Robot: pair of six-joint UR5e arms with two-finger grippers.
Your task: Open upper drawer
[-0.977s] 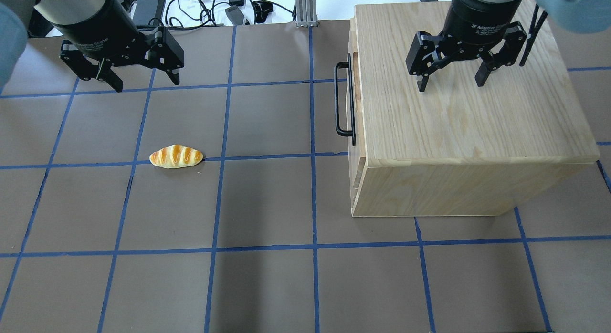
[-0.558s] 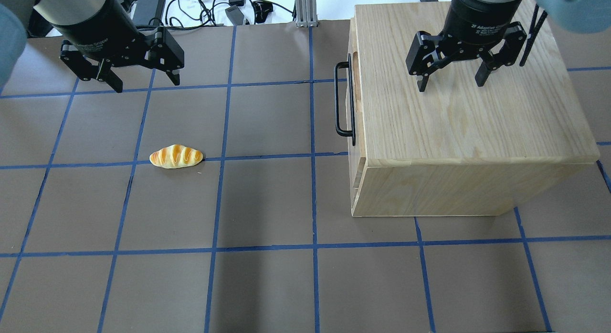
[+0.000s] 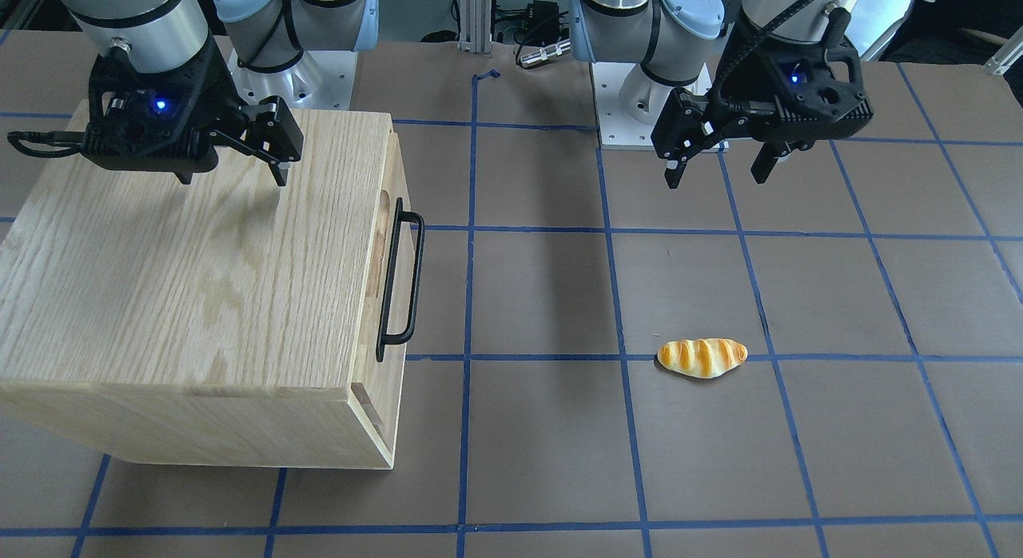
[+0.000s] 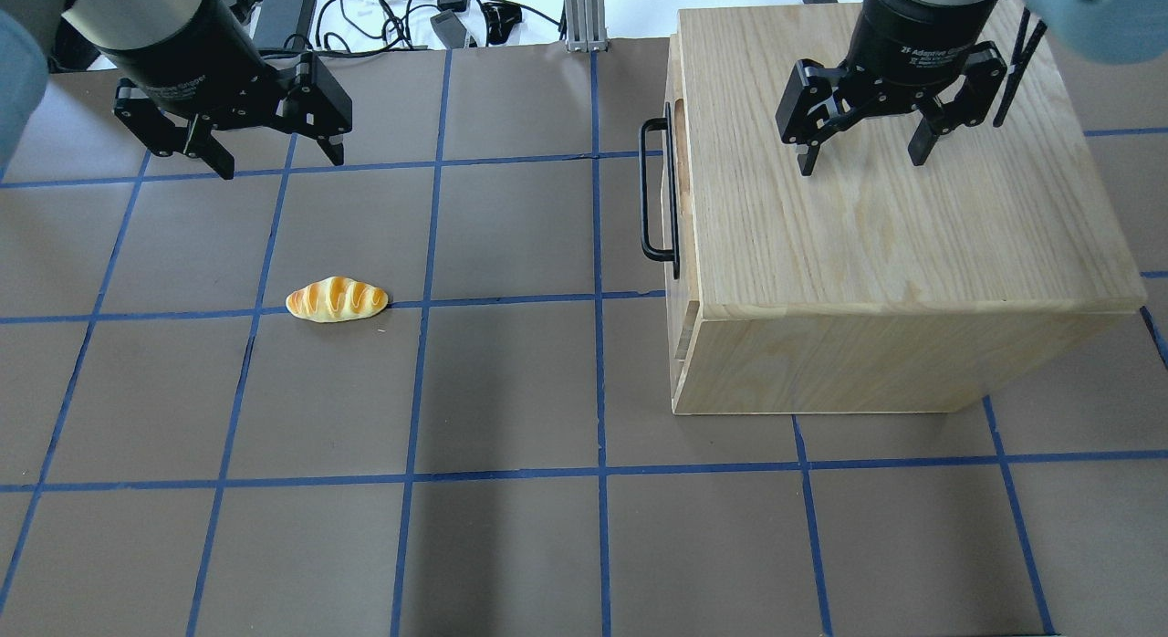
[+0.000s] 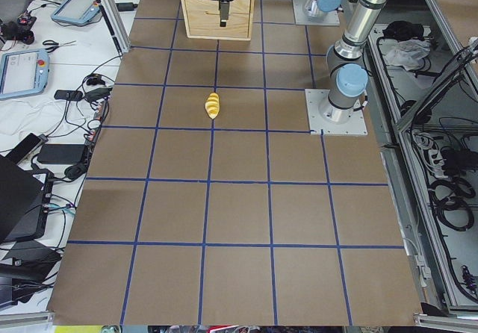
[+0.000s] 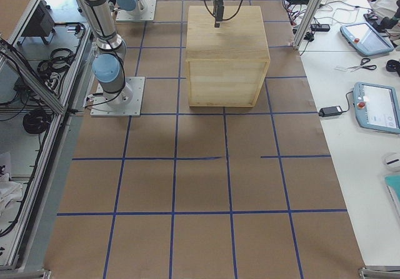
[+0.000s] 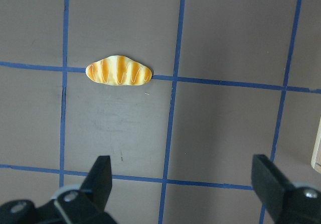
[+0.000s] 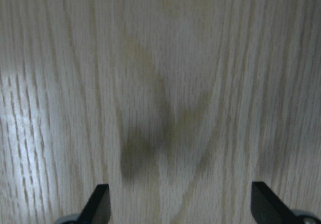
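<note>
The brown table [image 4: 511, 546], gridded with blue tape, carries a large oak cabinet [image 4: 876, 235] on its right half. The cabinet's front faces left, toward the middle of the table, and there the upper drawer [image 3: 393, 182] sits shut, its pale panel flush with the box. Its long black handle [image 4: 650, 190] stands out over the mat, and the finger notch shows at the top edge. The right gripper [image 4: 860, 162] hovers above the cabinet's top with its jaws spread wide and nothing between them. The drawer front and handle lie off to its left and lower down, well apart from both fingers; its wrist camera sees only wood grain. The left gripper [image 4: 281, 162] hangs over bare mat on the left half, jaws likewise wide and empty, with the handle well off to its right. A small glazed bread roll [image 4: 337, 299] lies on a tape line farther out from the robot than this gripper, touching neither finger.
</note>
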